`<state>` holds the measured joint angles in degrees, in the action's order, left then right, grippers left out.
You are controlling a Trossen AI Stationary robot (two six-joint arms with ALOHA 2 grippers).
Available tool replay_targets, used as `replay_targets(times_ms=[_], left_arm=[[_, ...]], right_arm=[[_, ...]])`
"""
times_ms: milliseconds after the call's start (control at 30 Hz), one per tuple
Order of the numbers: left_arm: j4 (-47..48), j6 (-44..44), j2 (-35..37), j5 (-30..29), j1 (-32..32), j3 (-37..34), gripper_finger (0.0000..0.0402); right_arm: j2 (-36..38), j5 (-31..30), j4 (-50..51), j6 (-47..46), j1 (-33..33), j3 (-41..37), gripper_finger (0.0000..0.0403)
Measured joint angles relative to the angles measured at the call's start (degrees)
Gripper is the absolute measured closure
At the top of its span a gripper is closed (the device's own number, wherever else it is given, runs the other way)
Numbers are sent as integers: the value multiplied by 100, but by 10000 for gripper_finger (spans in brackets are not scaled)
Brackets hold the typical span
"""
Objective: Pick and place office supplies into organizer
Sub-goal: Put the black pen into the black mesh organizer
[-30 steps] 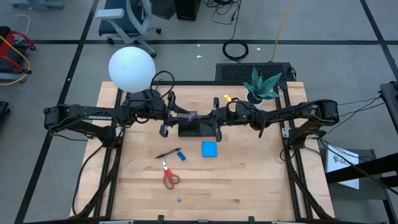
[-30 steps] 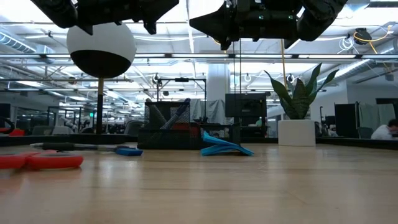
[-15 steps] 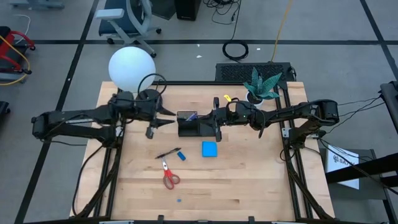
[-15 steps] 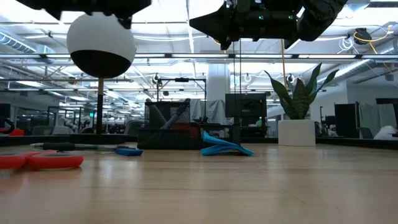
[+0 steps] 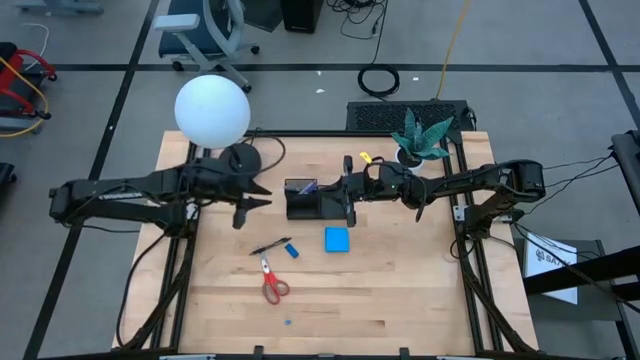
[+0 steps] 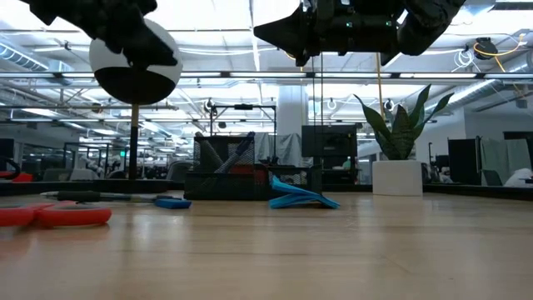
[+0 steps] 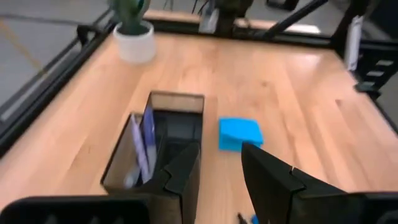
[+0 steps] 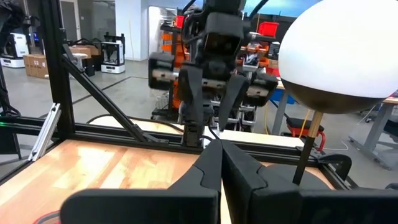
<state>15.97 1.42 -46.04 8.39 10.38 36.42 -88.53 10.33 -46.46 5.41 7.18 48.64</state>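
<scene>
The black organizer (image 5: 312,202) stands at the table's middle with pens (image 7: 143,142) leaning upright in its taller section. My left gripper (image 5: 247,207) hovers just left of it, open and empty; in the left wrist view the gripper (image 7: 221,171) looks toward the organizer (image 7: 163,134) and the blue note pad (image 7: 239,132). My right gripper (image 5: 348,196) hangs shut over the organizer's right end, holding nothing. On the table lie the note pad (image 5: 336,239), a black pen (image 5: 268,247), a short blue piece (image 5: 292,250), the red-handled scissors (image 5: 272,286) and a tiny blue eraser (image 5: 288,322).
A lamp with a white globe (image 5: 211,110) and a round black base (image 5: 240,158) stands at the far left, close behind my left arm. A potted plant (image 5: 420,140) is at the far right. Bare wood spreads across the table's near half (image 5: 400,300).
My left gripper has drawn back from the organizer's left end toward the table's left edge, sinking a little, and has tipped up from pointing steeply down to a shallower slant. Its finger gap looks unchanged. The organizer and the loose supplies have stayed put.
</scene>
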Motion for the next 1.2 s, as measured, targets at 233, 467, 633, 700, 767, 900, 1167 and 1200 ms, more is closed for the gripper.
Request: replay_targets(times_ms=[233,467,633,700,767,900,1167,1200], left_arm=[[475,387,-363,-580,-551,0,275],[710,1113,-1113,-920,-1384,0,275],[854,1685,-1521,-1403,-1825,0,275],[980,1954,-1670,-1500,-1963,0,275],[1043,2226,-1798,-1590,-2107,0,275],[1128,2739,-2071,-1724,-2338,-1,275],[1114,3042,-2589,-1517,-2569,0,275],[1117,3049,-2663,-1454,-2573,0,275]], right_arm=[[1,0,7,-83,-2,0,403],[0,0,18,-168,0,0,403],[0,0,135,-163,-2,0,403],[0,0,198,-161,0,0,403],[2,0,219,-157,0,0,403],[2,0,213,-155,0,0,403],[2,0,212,-165,0,0,403],[0,0,212,-166,0,0,403]])
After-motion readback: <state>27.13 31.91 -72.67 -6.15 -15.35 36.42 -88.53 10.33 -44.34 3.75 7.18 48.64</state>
